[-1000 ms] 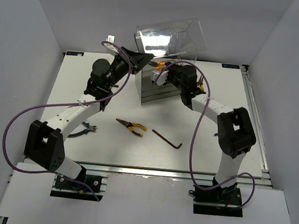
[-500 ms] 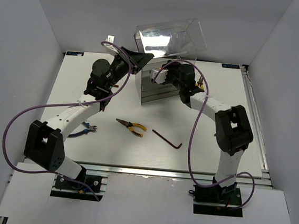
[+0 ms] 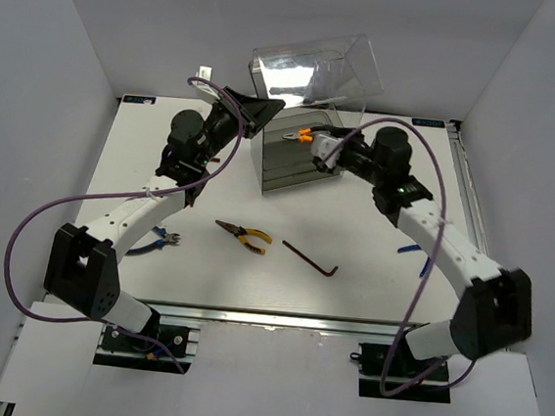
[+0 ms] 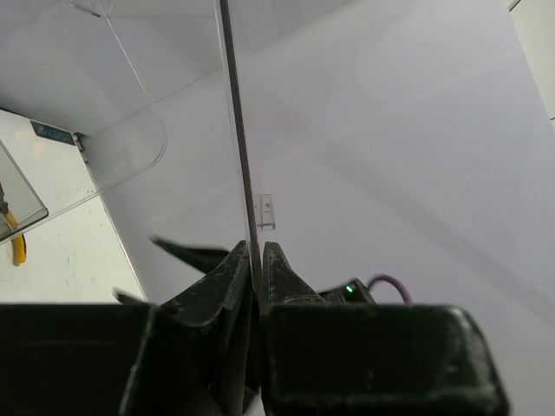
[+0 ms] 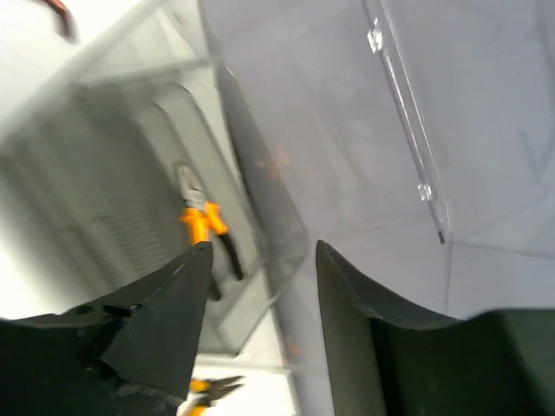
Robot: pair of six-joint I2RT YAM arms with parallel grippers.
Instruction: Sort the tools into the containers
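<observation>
Well, the orange-handled pliers (image 3: 298, 136) lie inside the open top compartment of the clear, smoky plastic cabinet (image 3: 291, 170), which stands at the far middle of the white table (image 3: 250, 284). Its rounded transparent lid (image 3: 320, 70) is tipped up and back, pinched by its edge between the closed fingers of the left claw (image 4: 253, 260). The right claw (image 5: 260, 260) hangs just beside the cabinet's opening, jaws spread and nothing between them. To my eye the drop is done, so the job now is a clean exit: that arm should draw back without brushing lid or wall, while the left pinch holds firm. Nearer the arms wait yellow-handled pliers (image 3: 243, 234), a thin dark L-shaped hex key (image 3: 310, 257) and blue-handled cutters (image 3: 166, 241).
</observation>
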